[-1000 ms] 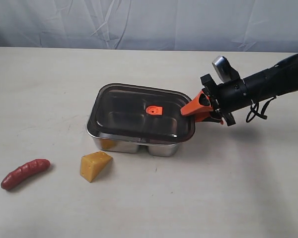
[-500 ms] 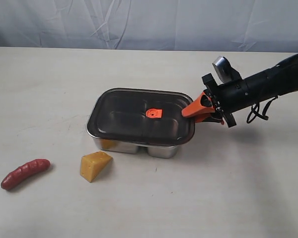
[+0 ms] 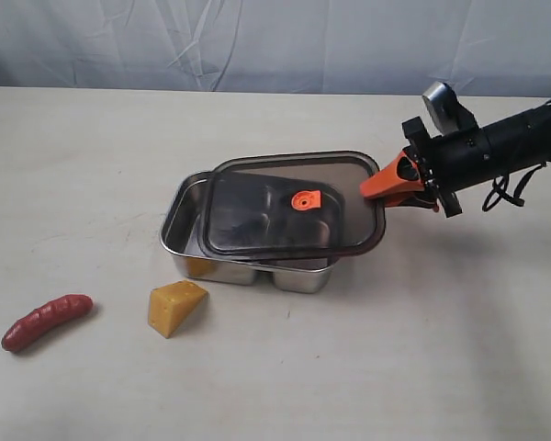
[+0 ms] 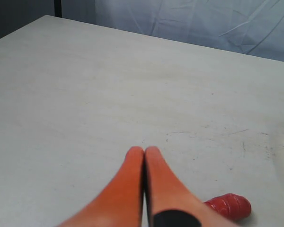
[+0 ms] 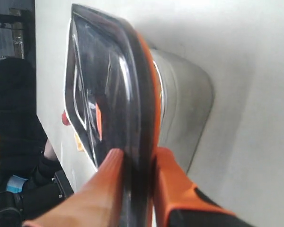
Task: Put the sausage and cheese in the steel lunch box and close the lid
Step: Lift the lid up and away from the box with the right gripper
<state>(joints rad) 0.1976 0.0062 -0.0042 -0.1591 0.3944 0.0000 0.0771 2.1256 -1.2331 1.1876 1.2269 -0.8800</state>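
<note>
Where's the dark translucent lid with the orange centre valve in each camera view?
Exterior view: dark translucent lid centre, skewed over the shiny steel lunch box, right gripper pinching its edge.
Left wrist view: not in it.
Right wrist view: edge-on, clamped between orange fingers.
Shared landmark: the steel lunch box, by the lid in both.

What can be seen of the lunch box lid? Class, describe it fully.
The lid is a dark, translucent rounded rectangle, plastic by its look, with an orange rim seal on its underside and a small orange valve at its centre. It lies roughly flat over the steel lunch box, offset to the right so the box's left end shows. The right tool pinches its right edge. Whether it rests on the box is unclear.
</note>
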